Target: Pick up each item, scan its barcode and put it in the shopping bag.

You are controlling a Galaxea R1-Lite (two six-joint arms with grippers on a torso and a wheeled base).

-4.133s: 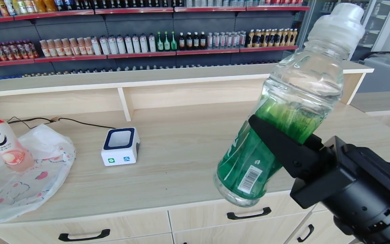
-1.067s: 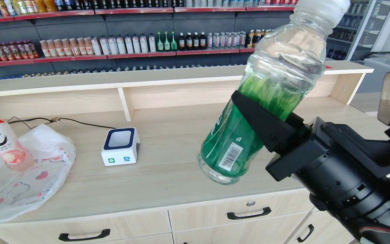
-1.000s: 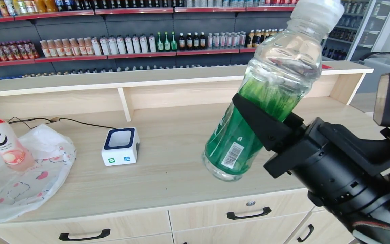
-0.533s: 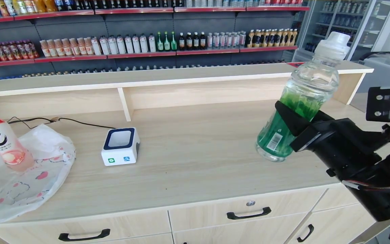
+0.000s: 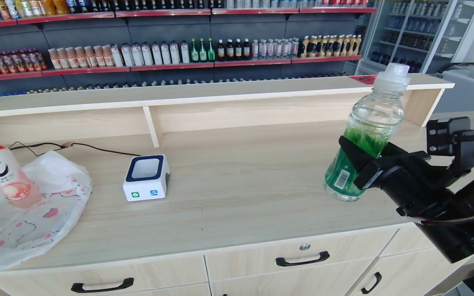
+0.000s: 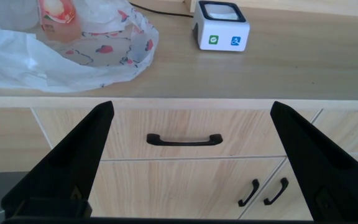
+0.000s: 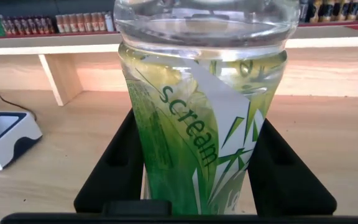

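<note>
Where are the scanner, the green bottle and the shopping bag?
scanner (image 5: 145, 170), head view, top face.
green bottle (image 5: 365, 135), head view, upper label.
shopping bag (image 5: 35, 222), head view, bare printed plastic.

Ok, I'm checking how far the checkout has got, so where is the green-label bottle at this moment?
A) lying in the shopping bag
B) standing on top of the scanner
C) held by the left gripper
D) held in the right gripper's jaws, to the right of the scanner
D: the right gripper has its jaws shut around the green-label bottle, far to the right of the scanner and the shopping bag.
</note>
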